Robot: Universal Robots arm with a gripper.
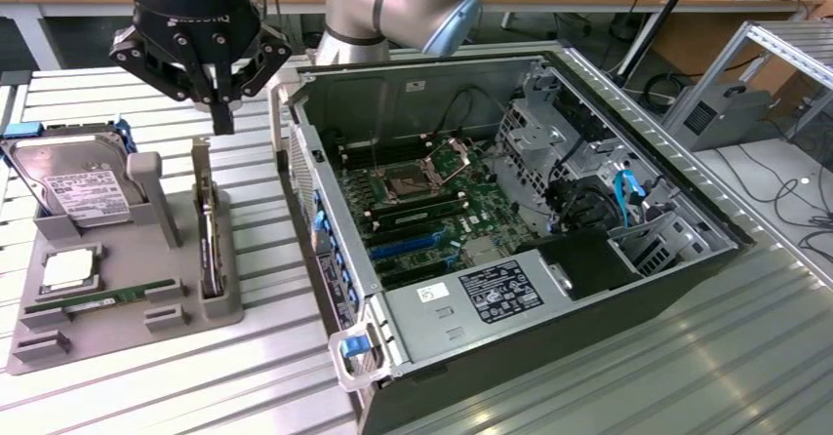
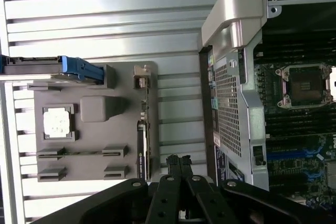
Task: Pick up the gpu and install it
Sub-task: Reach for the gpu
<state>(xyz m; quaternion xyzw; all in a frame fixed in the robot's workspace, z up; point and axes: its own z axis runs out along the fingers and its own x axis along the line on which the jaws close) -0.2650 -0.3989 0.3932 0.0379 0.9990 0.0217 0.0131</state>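
Observation:
The gpu (image 1: 206,232) is a thin dark card standing on edge in a slot of the grey holder tray (image 1: 124,333), its silver bracket at the far end. In the wrist view the gpu (image 2: 143,140) runs along the tray's edge nearest the computer case. My gripper (image 1: 222,113) hangs higher than the card, off its case side, fingers pressed together and pointing down, holding nothing. The wrist view shows my gripper (image 2: 178,161) shut, its tips beside the card and apart from it.
An open computer case (image 1: 521,211) lies at the exterior view's right of the tray, with its motherboard (image 2: 304,85) exposed. The tray also carries a silver hard drive (image 1: 78,186), a processor chip (image 1: 65,269) and a green memory stick (image 1: 117,296). The table top (image 1: 260,376) is slatted metal.

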